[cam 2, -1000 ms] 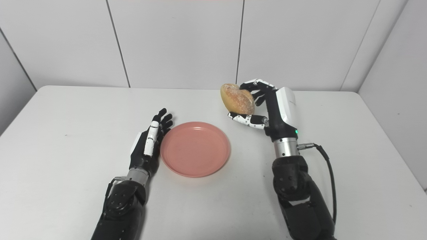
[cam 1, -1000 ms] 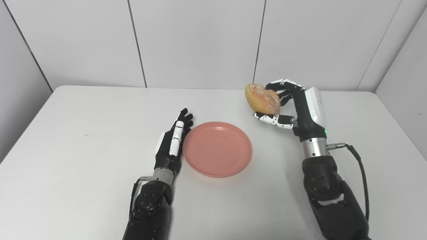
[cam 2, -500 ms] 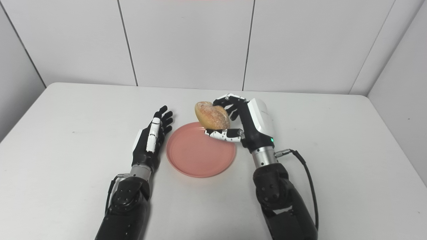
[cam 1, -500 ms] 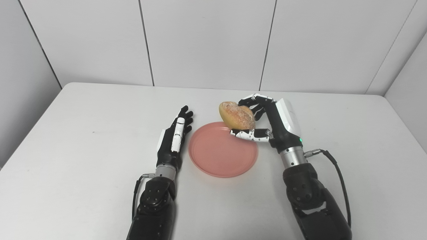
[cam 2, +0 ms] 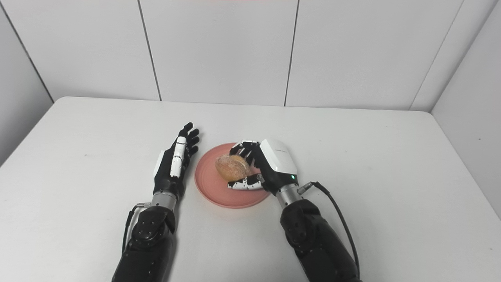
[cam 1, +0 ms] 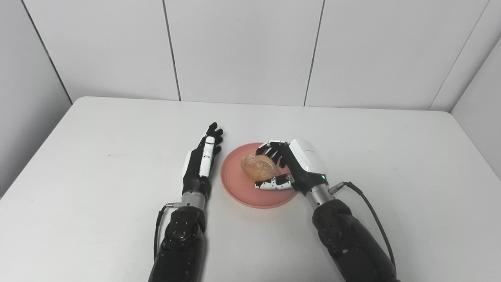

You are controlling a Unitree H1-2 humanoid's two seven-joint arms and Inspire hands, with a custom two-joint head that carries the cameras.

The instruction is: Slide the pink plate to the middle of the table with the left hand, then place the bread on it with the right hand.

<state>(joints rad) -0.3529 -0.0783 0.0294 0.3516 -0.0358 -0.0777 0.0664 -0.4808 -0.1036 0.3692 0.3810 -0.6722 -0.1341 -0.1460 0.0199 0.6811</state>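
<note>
The pink plate (cam 1: 238, 192) lies flat near the middle of the white table (cam 1: 98, 164). My right hand (cam 1: 291, 166) is shut on the golden bread roll (cam 1: 258, 167) and holds it low over the plate's centre, at or just above its surface. My left hand (cam 1: 203, 162) is open, fingers straight, lying on edge just left of the plate's rim, a small gap from it. The same scene shows in the right eye view, with the bread (cam 2: 231, 167) over the plate (cam 2: 211, 192).
White panelled walls close off the table's far edge and both sides. A black cable (cam 1: 372, 215) loops out from my right wrist over the table.
My right hand has carried the bread left and down, from high at the right of the plate to low over its centre. My left hand has stayed beside the plate.
</note>
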